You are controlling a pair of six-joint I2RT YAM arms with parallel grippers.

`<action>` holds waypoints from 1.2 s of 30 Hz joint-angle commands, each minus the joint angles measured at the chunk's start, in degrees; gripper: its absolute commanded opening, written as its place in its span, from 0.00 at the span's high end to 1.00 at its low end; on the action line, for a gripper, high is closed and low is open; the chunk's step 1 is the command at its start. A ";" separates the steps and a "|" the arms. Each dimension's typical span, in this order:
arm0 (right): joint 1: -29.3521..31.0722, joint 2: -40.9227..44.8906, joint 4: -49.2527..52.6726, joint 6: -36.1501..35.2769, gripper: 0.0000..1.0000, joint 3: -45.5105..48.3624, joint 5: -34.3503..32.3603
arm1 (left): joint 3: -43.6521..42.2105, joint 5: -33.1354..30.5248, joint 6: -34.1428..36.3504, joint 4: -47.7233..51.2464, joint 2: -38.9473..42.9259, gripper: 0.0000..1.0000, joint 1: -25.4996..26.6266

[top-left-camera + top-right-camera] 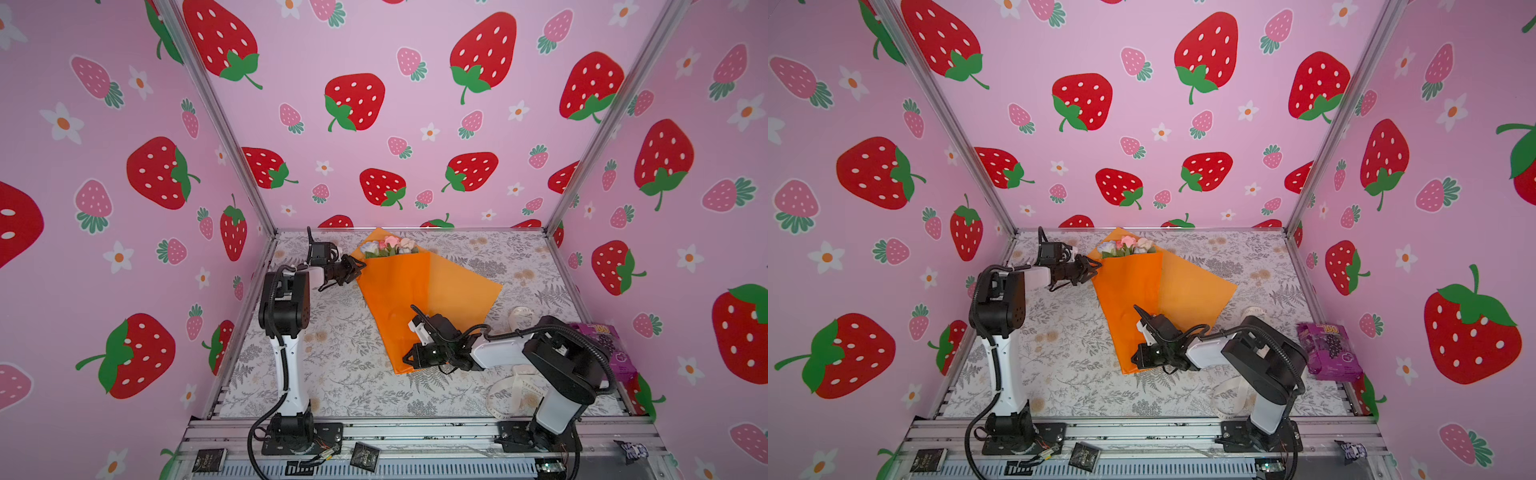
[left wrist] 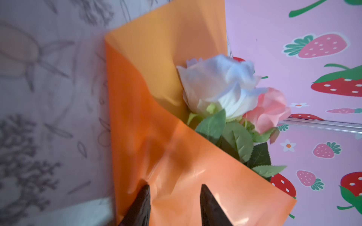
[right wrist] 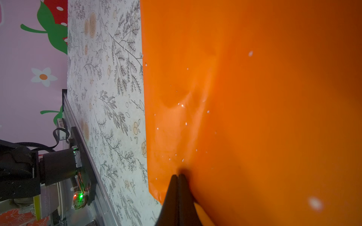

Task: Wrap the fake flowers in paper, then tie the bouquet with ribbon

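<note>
The bouquet of fake flowers lies on the table toward the back, its white and pink roses poking out of an orange paper wrap. My left gripper is at the wrap's left edge, just below the blooms. In the left wrist view its fingers stand apart over the orange paper with nothing squeezed between them, and the white rose is just ahead. My right gripper is shut, its tips against the wrap's near corner. I cannot tell whether paper is pinched there.
A cream ribbon spool sits right of the wrap, and loose ribbon loops lie by the right arm's base. A purple packet lies at the right wall. Pink strawberry walls close in three sides.
</note>
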State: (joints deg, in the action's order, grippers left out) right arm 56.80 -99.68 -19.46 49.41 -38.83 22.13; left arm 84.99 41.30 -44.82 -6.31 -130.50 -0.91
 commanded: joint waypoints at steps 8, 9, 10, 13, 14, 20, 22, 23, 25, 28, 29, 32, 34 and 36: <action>-0.72 -1.40 4.26 0.39 0.99 2.57 -0.96 | 11.78 -1.78 4.30 12.93 -8.16 0.67 -3.06; -0.80 -1.48 4.15 0.44 0.99 2.61 -0.78 | 12.32 -1.10 4.06 12.60 -8.34 0.69 -3.13; -0.81 -1.60 4.04 0.51 0.99 2.55 -0.77 | 12.94 -0.65 4.01 13.10 -8.05 0.70 -3.20; -0.90 -1.87 3.78 0.84 0.99 2.57 -0.95 | 13.94 1.04 3.42 13.39 -4.19 0.65 -2.85; -0.90 -1.93 3.69 0.88 0.99 2.53 -0.78 | 13.74 1.48 3.70 13.68 -1.84 0.65 -2.70; -0.94 -1.84 3.63 0.80 0.99 1.97 -0.85 | 4.96 -1.29 5.61 17.08 13.62 0.66 -1.18; -0.97 -1.86 3.82 0.69 0.99 1.83 -0.90 | -1.16 -1.12 5.10 15.69 18.42 0.66 0.02; -0.98 -1.81 3.82 0.68 0.99 1.84 -0.95 | -4.63 -1.73 4.73 15.51 20.86 0.68 1.02; -0.98 -1.77 3.73 0.60 0.99 1.83 -0.93 | -11.44 -2.27 3.86 13.95 24.57 0.71 3.09; -0.98 -2.11 3.89 0.30 0.99 1.40 -0.91 | -20.86 -2.33 2.13 9.93 29.08 0.76 6.95; -0.98 -2.21 3.90 0.31 0.99 1.39 -1.03 | -23.27 -1.99 1.40 9.00 29.85 0.78 8.41; -0.96 -2.15 3.90 0.58 0.99 1.65 -1.43 | -28.82 -0.59 0.17 6.50 30.95 0.84 12.94; -0.98 -2.01 4.08 0.49 0.99 1.71 -1.54 | -30.63 0.31 0.79 5.71 31.09 0.87 15.24; -0.98 -1.99 4.06 0.60 0.99 1.76 -1.65 | -32.45 -0.75 1.29 5.90 31.27 0.91 16.02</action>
State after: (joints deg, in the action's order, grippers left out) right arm 56.10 -99.70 -20.49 49.69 -38.20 22.81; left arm 53.32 40.10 -43.38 2.46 -100.42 14.66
